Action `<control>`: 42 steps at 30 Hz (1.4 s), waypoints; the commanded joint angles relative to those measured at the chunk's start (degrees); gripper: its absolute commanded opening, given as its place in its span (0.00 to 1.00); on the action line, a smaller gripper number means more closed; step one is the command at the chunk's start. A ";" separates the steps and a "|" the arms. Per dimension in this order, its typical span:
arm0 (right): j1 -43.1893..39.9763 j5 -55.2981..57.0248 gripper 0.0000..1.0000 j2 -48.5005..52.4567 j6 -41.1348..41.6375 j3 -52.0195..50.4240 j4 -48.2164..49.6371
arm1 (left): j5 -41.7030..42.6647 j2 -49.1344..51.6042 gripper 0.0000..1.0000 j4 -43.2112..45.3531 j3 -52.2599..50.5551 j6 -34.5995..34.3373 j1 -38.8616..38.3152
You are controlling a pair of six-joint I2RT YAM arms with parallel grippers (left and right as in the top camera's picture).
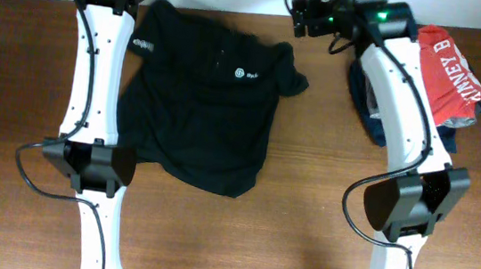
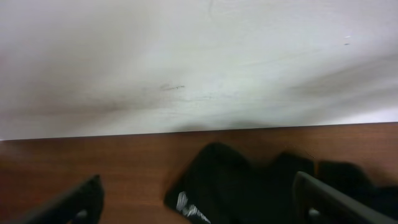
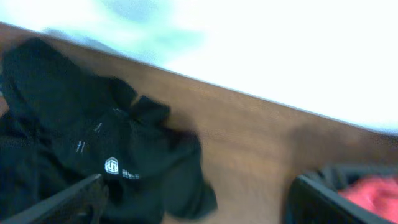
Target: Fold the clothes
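One black T-shirt [image 1: 198, 112], wooden table [image 1: 309, 160], white wall [image 2: 186, 62]

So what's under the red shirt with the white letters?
Grey fabric and a dark navy garment peek out beneath the red-orange lettered shirt. The rest is hidden by it and the white right arm.

- Overhead looks straight down, from well above, on the whole table [image 1: 301, 239].
- Left wrist: raised, close to the far edge, facing the wall [image 2: 199, 56].
- Right wrist: tilted, raised, facing the far edge.
- All share the black T-shirt [image 1: 208, 104].
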 commanded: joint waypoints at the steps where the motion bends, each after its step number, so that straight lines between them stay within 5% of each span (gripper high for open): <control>1: 0.20 0.15 0.99 -3.89 1.51 2.21 -3.93 | -0.81 -1.88 0.99 -0.74 0.59 0.68 1.05; 6: 0.48 -8.90 0.99 -6.16 1.51 2.23 -13.49 | 0.83 -5.81 0.99 -10.93 0.59 0.68 1.16; 14: -0.02 -10.51 0.99 -6.25 1.07 2.21 -18.97 | 21.86 -6.62 0.99 -30.08 0.52 1.01 -1.14; 19: -2.51 -8.35 0.99 -5.84 1.11 2.19 -17.42 | 20.37 -3.98 0.97 -37.00 0.07 5.49 -9.22; 24: -5.77 -8.46 0.99 -4.76 1.36 2.19 -15.19 | 16.61 -3.04 0.83 -37.22 -4.42 5.46 -16.06; 28: -7.93 -10.25 0.99 -3.52 1.31 2.19 -12.76 | 11.58 -3.06 0.82 -37.24 -11.93 4.59 -20.15; 42: -10.58 -11.15 0.99 3.08 1.25 2.19 -8.72 | 14.56 -3.08 0.81 -37.24 -27.58 3.52 -28.59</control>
